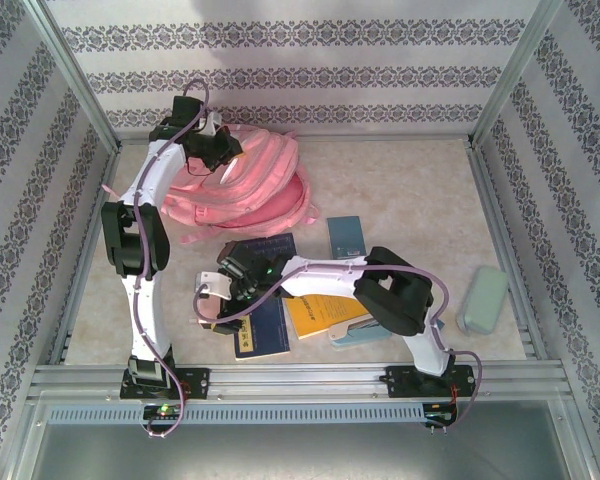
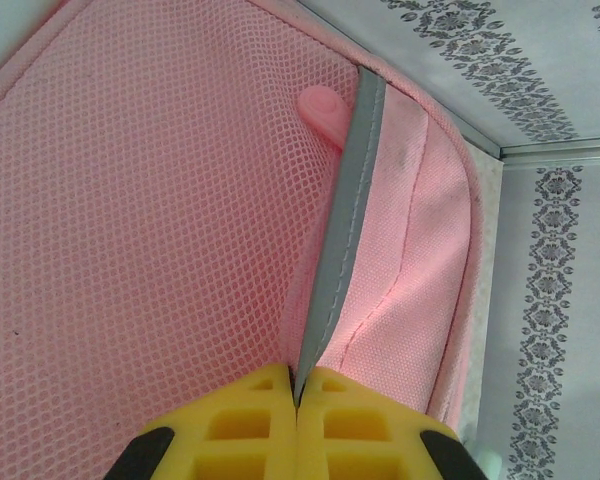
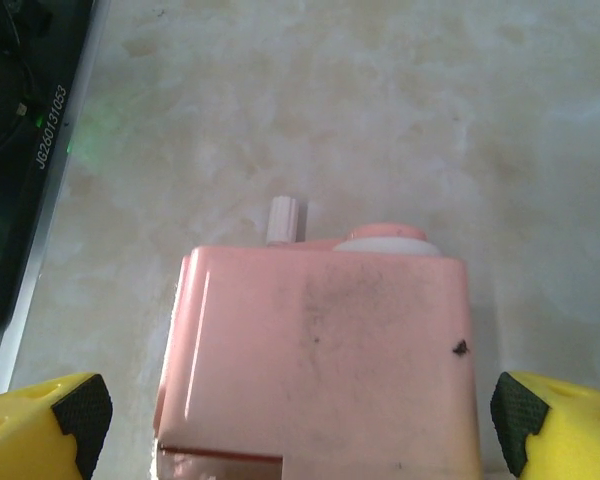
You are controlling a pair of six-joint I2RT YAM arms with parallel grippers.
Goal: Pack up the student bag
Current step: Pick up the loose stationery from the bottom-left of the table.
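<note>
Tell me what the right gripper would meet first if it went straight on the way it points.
The right gripper would meet the pink box first: it sits between the open jaws, though how deep is unclear. Past it lies bare table.

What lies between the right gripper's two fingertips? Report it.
In the right wrist view, a pale pink box with a white cap lies between the open right gripper's fingertips, touching neither.

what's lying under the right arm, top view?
A dark blue book, a yellow book and the edge of a pale blue item, overlapping on the table. The arm hides part of each.
</note>
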